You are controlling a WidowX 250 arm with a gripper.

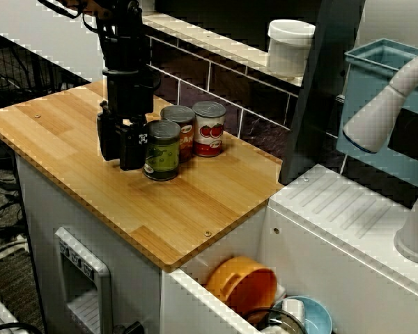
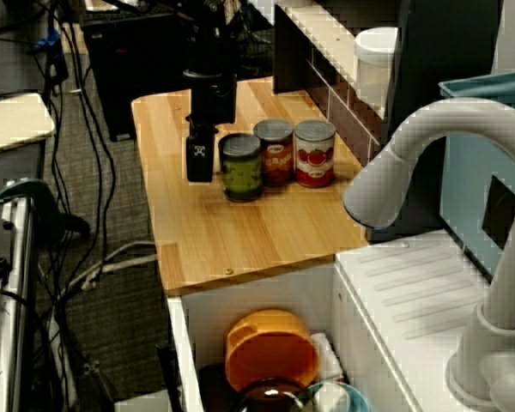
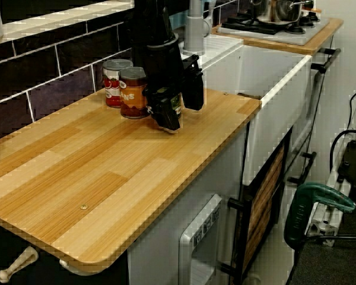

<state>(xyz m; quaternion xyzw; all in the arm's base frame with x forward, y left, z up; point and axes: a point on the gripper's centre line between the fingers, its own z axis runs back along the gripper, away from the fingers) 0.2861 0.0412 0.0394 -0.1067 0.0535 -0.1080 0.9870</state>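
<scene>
My black gripper (image 1: 122, 145) (image 2: 201, 156) (image 3: 180, 102) stands fingers-down on the wooden countertop (image 1: 56, 125), open, with nothing seen between its fingers. Right beside it, on the wall side, is a green-labelled can (image 1: 161, 149) (image 2: 241, 167). One finger is close against the can, and I cannot tell whether they touch. In the view from the counter's far end the gripper hides most of this can. An orange-labelled can (image 1: 184, 122) (image 2: 275, 153) (image 3: 133, 92) and a red tomato can (image 1: 209, 129) (image 2: 314, 153) (image 3: 113, 80) continue the row toward the tiled wall.
A white sink beside the counter holds an orange bowl (image 1: 240, 285) (image 2: 270, 352) and other dishes. A white faucet (image 2: 412, 154) arches over it. A white container (image 1: 290, 45) sits on the ledge above the tiles and a blue bin (image 1: 383, 69) stands behind the sink.
</scene>
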